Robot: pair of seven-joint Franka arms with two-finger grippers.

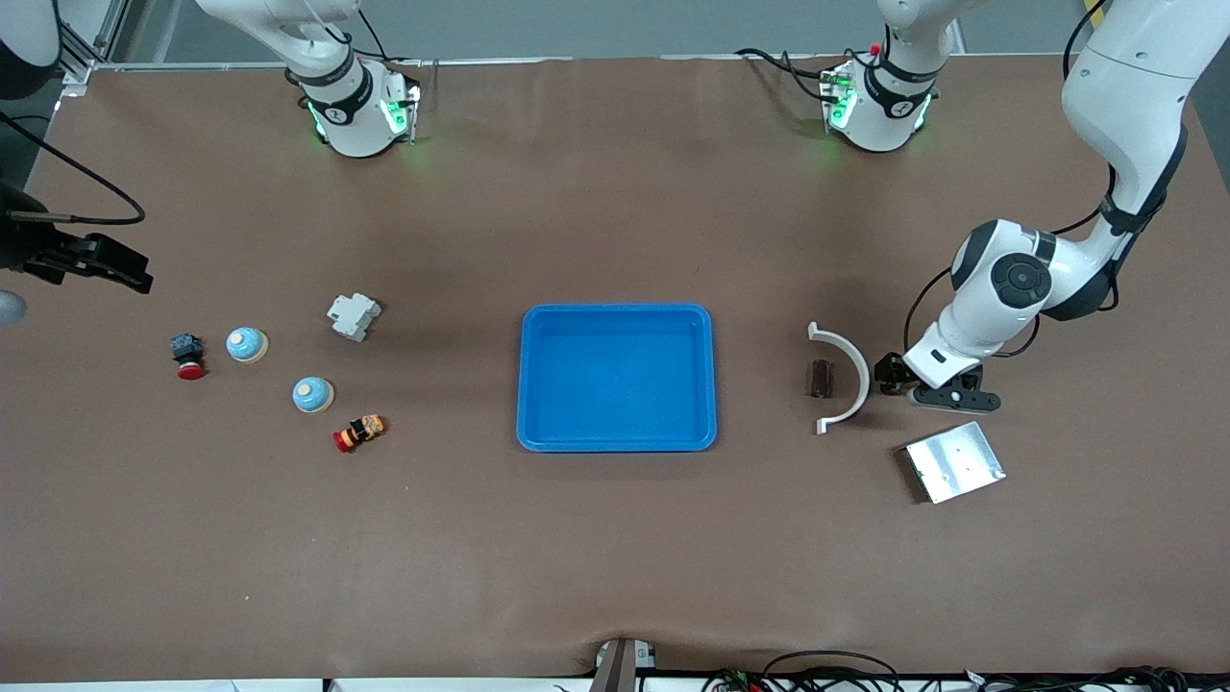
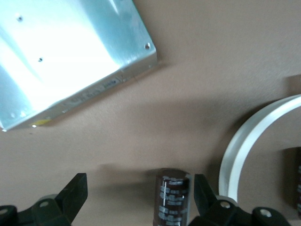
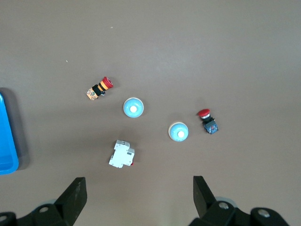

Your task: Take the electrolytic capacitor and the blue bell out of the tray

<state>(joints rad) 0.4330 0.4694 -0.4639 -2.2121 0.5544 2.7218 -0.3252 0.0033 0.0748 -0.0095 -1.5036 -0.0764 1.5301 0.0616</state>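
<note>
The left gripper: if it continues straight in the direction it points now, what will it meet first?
Most likely the dark brown cylindrical capacitor, which stands between the open fingers of the left gripper, then the brown table under it. Depth is hard to judge.

Brown surface: two blue bells, two red buttons near them, white breaker, blue tray edge; right hand spread wide.
</note>
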